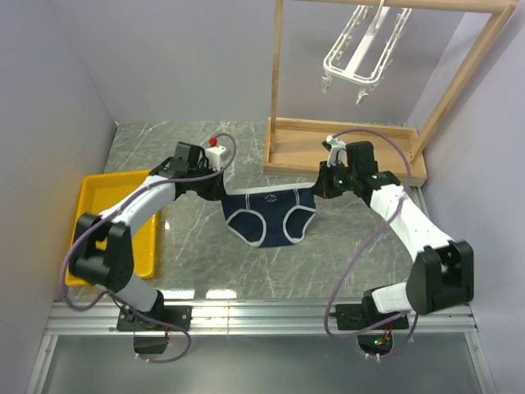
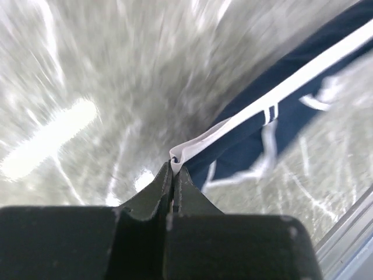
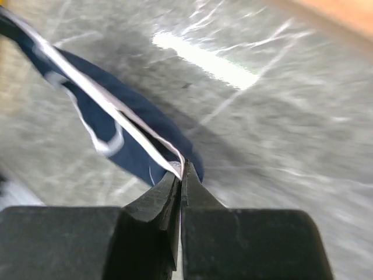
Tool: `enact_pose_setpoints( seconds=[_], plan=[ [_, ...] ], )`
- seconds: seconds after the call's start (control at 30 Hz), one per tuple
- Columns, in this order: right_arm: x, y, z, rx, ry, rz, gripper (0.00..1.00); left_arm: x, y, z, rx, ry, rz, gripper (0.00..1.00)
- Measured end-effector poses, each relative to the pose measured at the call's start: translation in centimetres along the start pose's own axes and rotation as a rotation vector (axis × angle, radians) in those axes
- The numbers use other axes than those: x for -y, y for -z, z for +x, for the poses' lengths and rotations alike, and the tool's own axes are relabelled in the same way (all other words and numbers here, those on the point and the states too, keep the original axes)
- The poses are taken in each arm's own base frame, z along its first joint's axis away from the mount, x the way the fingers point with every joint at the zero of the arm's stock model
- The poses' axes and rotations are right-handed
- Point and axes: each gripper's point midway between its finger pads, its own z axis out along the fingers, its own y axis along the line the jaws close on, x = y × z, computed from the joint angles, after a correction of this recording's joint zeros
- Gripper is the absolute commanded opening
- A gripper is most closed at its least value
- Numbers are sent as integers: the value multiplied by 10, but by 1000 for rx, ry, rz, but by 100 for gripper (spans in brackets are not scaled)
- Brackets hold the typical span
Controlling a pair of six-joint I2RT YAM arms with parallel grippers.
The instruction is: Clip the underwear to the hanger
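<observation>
Navy fabric with white trim is what both of your grippers are pinching right now. The left gripper point(image 2: 173, 170) has its jaws pressed together on one white waistband corner of the underwear point(image 1: 271, 215), and the right gripper point(image 3: 182, 174) is clamped the same way on the opposite corner. Between them the waistband is pulled into a fairly straight line, and the rest of the briefs drapes toward the near side. From the top view I honestly can't tell if the lower part touches the grey marble-look table point(image 1: 205, 254) or sits just off it, and both wrist views are blurry, so no finer detail there. Moving outward, the wooden rack point(image 1: 344, 156) sits just behind your right gripper, its base right beside the wrist, with uprights rising to a top bar. The hanger point(image 1: 361, 53), white plastic, hangs from that bar, high up and well apart from the underwear, with small clips dangling under its frame. The front edge of the rack's base stands between the garment and the spot under the hanger. Over on your left side, a yellow tray point(image 1: 94, 190) lies on the table, partly covered by the left arm. A metal rail point(image 1: 262, 316) runs along the near edge by the arm bases.
</observation>
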Motion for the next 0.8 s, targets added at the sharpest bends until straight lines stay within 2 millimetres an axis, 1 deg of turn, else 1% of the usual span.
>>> enact_pose_setpoints(
  seconds=[0.07, 0.1, 0.2, 0.3, 0.37, 0.47, 0.57, 0.67, 0.73, 0.8],
  plan=[
    [3, 17, -6, 45, 83, 52, 0, 10, 22, -23, 89, -60, 13, 0],
    [3, 26, -7, 63, 123, 73, 0, 14, 31, -31, 124, -81, 20, 0],
    [-5, 50, -11, 108, 223, 107, 0, 30, 54, -45, 194, -136, 57, 0],
    [-19, 72, -8, 126, 318, 112, 0, 47, 73, -46, 219, -190, 101, 0],
    [-28, 84, 2, 114, 368, 99, 0, 58, 86, -42, 223, -227, 132, 0],
    [-35, 96, 20, 71, 407, 70, 0, 76, 104, -32, 219, -264, 187, 0],
    [-43, 101, 40, 19, 445, 17, 0, 92, 119, -24, 204, -279, 242, 0],
    [-50, 101, 60, -22, 468, -32, 0, 103, 128, -24, 186, -273, 287, 0],
    [-48, 93, 70, -62, 463, -48, 0, 104, 127, -25, 173, -262, 299, 1],
    [-41, 81, 76, -113, 441, -50, 0, 98, 115, -24, 146, -235, 295, 2]
  ],
)
